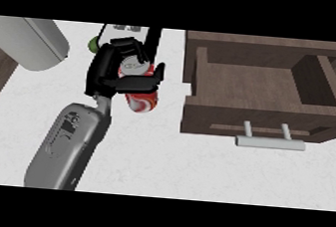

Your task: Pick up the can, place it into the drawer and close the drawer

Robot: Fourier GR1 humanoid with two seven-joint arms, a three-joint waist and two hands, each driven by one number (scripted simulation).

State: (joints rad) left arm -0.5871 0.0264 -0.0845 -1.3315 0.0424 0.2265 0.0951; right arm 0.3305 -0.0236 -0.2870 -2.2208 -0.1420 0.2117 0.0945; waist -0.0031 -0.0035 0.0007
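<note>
Your hand (114, 70) is curled round the red-and-white can (141, 93), which sits on the counter (196, 162) at about ten o'clock. You're at the grasp step; next, lift and carry toward three o'clock into the open drawer (254, 85).

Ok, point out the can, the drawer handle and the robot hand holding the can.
can (144, 101), head view: red-and-white side below the fingers.
drawer handle (269, 143), head view: middle of the grey bar.
left robot hand (104, 70), head view: black palm beside the can.
</note>
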